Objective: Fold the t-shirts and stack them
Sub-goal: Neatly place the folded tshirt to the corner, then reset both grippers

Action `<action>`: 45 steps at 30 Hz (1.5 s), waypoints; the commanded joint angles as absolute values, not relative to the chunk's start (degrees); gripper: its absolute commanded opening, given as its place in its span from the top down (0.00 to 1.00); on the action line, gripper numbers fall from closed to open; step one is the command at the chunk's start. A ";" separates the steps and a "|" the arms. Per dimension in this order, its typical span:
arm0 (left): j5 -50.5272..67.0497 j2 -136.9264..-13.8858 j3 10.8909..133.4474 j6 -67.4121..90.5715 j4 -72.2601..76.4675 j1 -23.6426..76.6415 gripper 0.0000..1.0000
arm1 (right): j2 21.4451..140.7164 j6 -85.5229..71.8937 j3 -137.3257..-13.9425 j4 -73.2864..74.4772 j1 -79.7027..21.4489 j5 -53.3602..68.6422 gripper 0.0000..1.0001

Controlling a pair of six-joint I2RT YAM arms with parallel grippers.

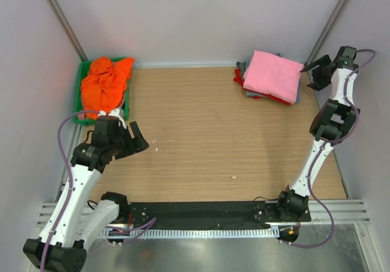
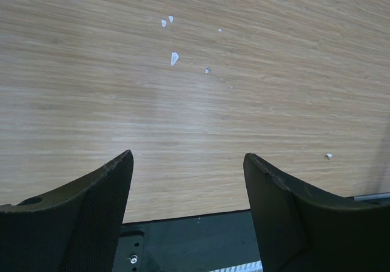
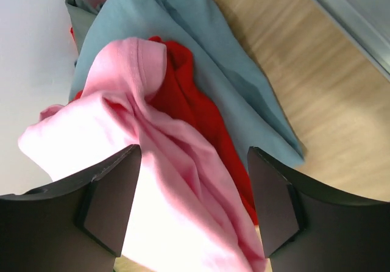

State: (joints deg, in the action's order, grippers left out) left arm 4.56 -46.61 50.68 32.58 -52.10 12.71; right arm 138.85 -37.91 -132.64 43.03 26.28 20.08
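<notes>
A folded light pink t-shirt (image 1: 272,75) lies on top of a stack at the back right, over a red t-shirt (image 1: 239,77) and a grey t-shirt (image 1: 243,68). My right gripper (image 1: 312,72) is open just right of the stack, holding nothing. In the right wrist view the pink shirt (image 3: 177,180) lies between and beyond the jaws, with the red shirt (image 3: 195,110) and the grey-blue shirt (image 3: 201,40) under it. A crumpled bright orange t-shirt (image 1: 105,84) fills the green bin. My left gripper (image 1: 135,141) is open and empty over bare wood (image 2: 189,162).
A green bin (image 1: 78,104) stands at the back left against the wall. White walls with metal corner posts close the table on three sides. Small white specks (image 2: 174,57) lie on the wooden table (image 1: 207,132). A black base plate (image 1: 201,214) runs along the near edge.
</notes>
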 commanded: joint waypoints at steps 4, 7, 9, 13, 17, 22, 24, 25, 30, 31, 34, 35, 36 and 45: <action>4.57 -45.53 51.15 32.43 -50.54 12.48 0.26 | 122.54 -39.29 -132.90 43.42 33.14 1.24 0.18; 4.57 -45.35 51.15 32.43 -50.45 12.48 0.26 | 116.38 -39.29 -131.58 43.86 33.13 0.26 0.13; 4.66 -45.00 51.15 32.43 -50.54 12.48 0.26 | 110.85 -38.85 -129.39 44.38 32.35 0.26 0.12; 4.83 -44.82 51.15 32.43 -50.36 12.39 0.26 | 96.89 -35.78 -118.86 39.84 27.45 -2.72 0.11; 4.75 -45.26 51.15 32.34 -50.36 12.48 0.26 | 80.10 -31.56 -101.12 32.03 17.86 -3.96 0.11; 4.57 -44.91 51.15 32.43 -50.45 12.48 0.25 | 55.60 -33.04 -68.51 17.17 7.66 -4.13 0.11; 4.57 -44.91 51.07 32.52 -50.45 12.48 0.26 | 51.78 -34.44 -59.30 16.26 5.10 -1.94 0.06; 4.40 -44.91 51.15 32.52 -50.45 12.48 0.25 | 49.33 -34.89 -56.89 16.17 4.49 -0.80 0.03; 3.25 -45.53 51.33 32.78 -50.97 12.48 0.25 | 46.50 -36.74 -45.64 15.65 -1.91 8.16 0.00; 2.99 -45.61 51.33 32.96 -50.98 12.48 0.25 | 46.23 -36.83 -44.57 15.30 -3.15 8.70 0.00; 1.85 -45.27 51.15 33.40 -50.98 12.48 0.25 | 45.53 -37.09 -40.44 14.51 -9.21 7.13 0.00; 1.58 -45.26 51.15 33.49 -50.98 12.48 0.26 | 45.35 -37.44 -39.21 13.81 -11.06 6.42 0.00; 1.23 -45.35 51.15 33.57 -50.98 12.48 0.25 | 45.53 -37.53 -36.85 13.02 -12.55 5.98 0.00; -1.93 -43.60 50.36 34.54 -50.54 12.48 0.26 | 60.98 -34.62 -45.32 24.33 -48.65 -36.15 0.00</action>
State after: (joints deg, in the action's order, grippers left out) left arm 0.62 -44.99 50.63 33.89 -52.10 12.71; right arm 57.82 -35.88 -38.44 20.21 -40.05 -13.67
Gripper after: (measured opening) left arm 0.743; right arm 0.996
